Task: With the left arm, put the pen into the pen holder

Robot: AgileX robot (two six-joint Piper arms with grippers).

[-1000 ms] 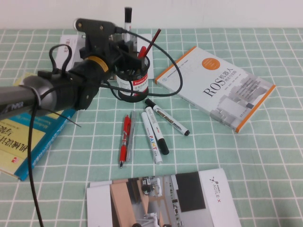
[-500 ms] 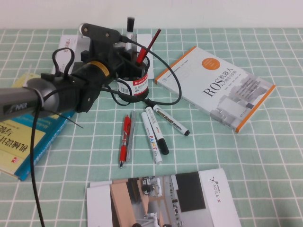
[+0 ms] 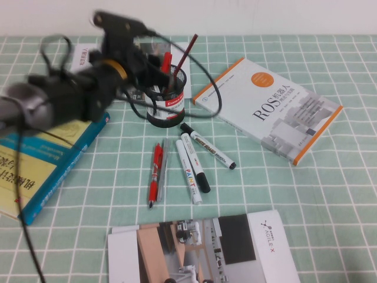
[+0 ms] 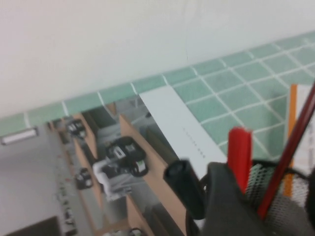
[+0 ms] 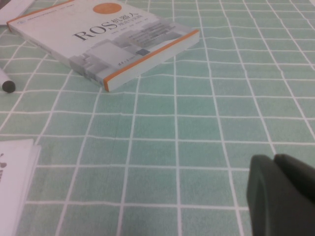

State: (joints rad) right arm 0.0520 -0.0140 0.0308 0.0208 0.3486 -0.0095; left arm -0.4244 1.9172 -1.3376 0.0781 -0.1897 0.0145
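The pen holder (image 3: 168, 101), a black mesh cup with a red-and-white label, stands at the back of the green checked table and holds red pens (image 3: 166, 63). My left gripper (image 3: 156, 66) is at the cup's rim, blurred by motion. In the left wrist view the left gripper (image 4: 271, 216) has its jaws apart on either side of the mesh cup (image 4: 268, 194). The pen's black cap (image 4: 184, 188) stands free just outside one finger (image 4: 231, 209). My right gripper (image 5: 284, 196) hangs low over bare table, fingers together and empty.
Loose on the table in front of the cup lie a red pen (image 3: 155, 172), a PAINT marker (image 3: 188, 172) and two other white markers (image 3: 208, 147). A ROS book (image 3: 268, 106) lies at the right, a blue book (image 3: 41, 168) at the left, a brochure (image 3: 194, 247) at the front.
The pen stood upright in my left gripper above the cup, then sank. Now its top no longer shows above the gripper, and the left arm has swung left and back.
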